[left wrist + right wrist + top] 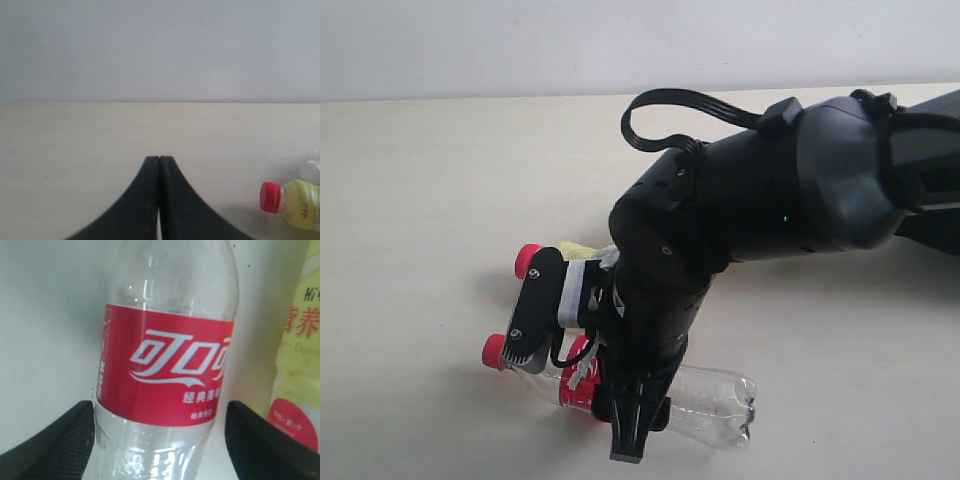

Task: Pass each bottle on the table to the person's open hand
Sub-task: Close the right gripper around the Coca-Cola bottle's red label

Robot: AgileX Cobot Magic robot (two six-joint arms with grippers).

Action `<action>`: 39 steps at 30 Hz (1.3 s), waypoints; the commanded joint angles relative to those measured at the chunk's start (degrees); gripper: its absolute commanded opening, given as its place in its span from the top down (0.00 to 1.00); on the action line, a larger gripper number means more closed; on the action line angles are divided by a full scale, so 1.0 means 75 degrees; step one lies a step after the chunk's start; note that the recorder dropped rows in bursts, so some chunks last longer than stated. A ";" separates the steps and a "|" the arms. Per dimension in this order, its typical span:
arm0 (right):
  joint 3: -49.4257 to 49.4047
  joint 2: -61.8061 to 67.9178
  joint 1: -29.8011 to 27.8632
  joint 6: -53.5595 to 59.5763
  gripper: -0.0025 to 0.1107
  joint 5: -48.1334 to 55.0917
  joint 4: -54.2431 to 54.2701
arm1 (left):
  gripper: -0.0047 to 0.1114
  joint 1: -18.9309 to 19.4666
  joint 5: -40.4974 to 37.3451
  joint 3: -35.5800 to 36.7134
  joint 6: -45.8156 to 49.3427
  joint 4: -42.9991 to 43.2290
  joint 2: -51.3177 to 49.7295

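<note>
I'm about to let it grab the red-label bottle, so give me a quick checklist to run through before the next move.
1. Right hand open: ok.
2. Red-label bottle lies between its jaws: ok.
3. Yellow bottle clear of the closing jaw: cannot tell.
4. Left hand shut, away from the grasp: ok.
5. The person's open hand in view: not ok, none shows.

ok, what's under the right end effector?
The clear red-label bottle lies on the table between the open fingers of the right end effector, the yellow bottle beside it. In the exterior view the arm covers most of the yellow bottle.
</note>
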State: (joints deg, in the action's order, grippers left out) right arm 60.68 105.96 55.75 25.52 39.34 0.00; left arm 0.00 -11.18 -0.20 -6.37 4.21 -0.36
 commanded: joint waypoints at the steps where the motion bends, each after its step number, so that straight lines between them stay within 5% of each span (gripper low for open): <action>1: 0.0035 0.0017 0.0024 -0.0045 0.32 -0.0024 0.0172 | 0.96 0.0000 -0.0027 0.0026 0.0015 0.0021 0.0049; 20: 0.0035 0.0517 0.0024 -0.0045 0.31 -0.0024 0.0238 | 0.96 0.0000 -0.0027 0.0026 0.0000 0.0021 0.0049; 39: 0.0035 0.0529 0.0024 -0.0045 0.42 -0.0093 0.0353 | 0.96 0.0000 -0.0027 0.0026 0.0014 0.0021 0.0049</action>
State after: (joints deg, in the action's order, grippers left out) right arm 60.76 109.91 55.75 25.11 39.24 2.23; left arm 0.00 -11.18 -0.20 -6.37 4.21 -0.36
